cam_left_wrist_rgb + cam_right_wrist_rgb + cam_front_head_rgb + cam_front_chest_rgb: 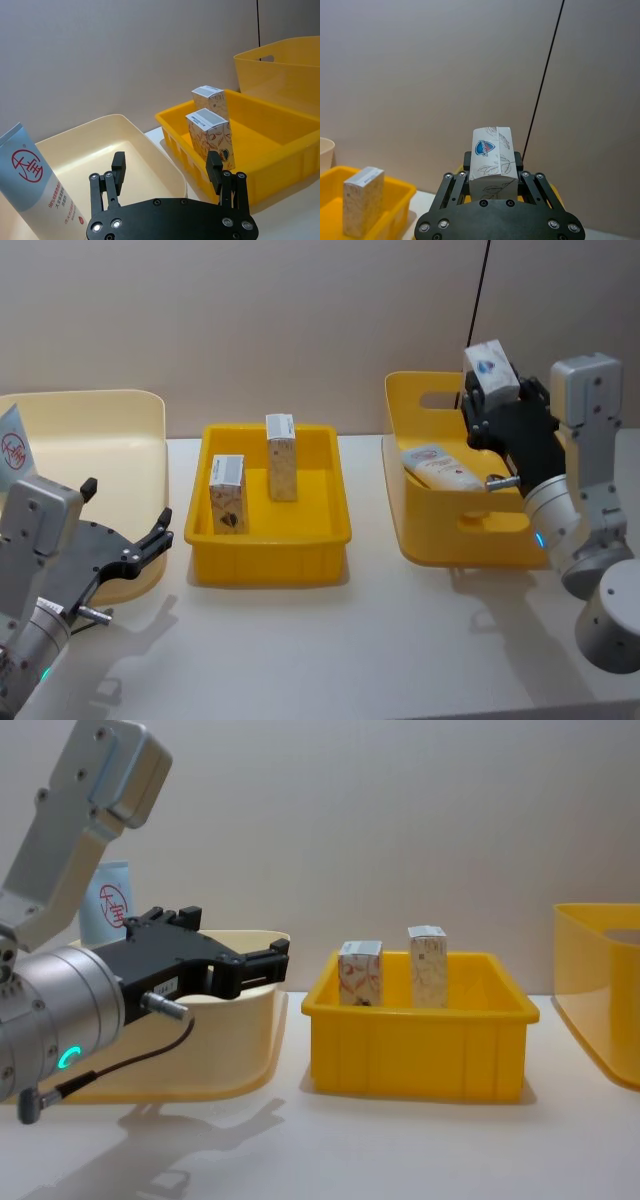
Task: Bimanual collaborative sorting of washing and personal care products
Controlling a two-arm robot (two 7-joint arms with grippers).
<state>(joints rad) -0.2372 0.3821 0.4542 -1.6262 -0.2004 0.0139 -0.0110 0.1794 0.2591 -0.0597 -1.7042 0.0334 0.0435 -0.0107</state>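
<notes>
right gripper [491,172] clamps a blue-marked carton [491,157] above the tall yellow bin [420,530]; left gripper [167,172] gapes empty by the cream bin [95,150].

A plain beige wall [250,310] is seen behind a white desk [330,650]. A thin black cable [482,290] is hung toward one o'clock.

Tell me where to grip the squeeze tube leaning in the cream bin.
Take the light-blue squeeze tube across its flat upper body, coming from above with the open left gripper. It stands tilted against the cream bin wall, flat end up and free.
</notes>
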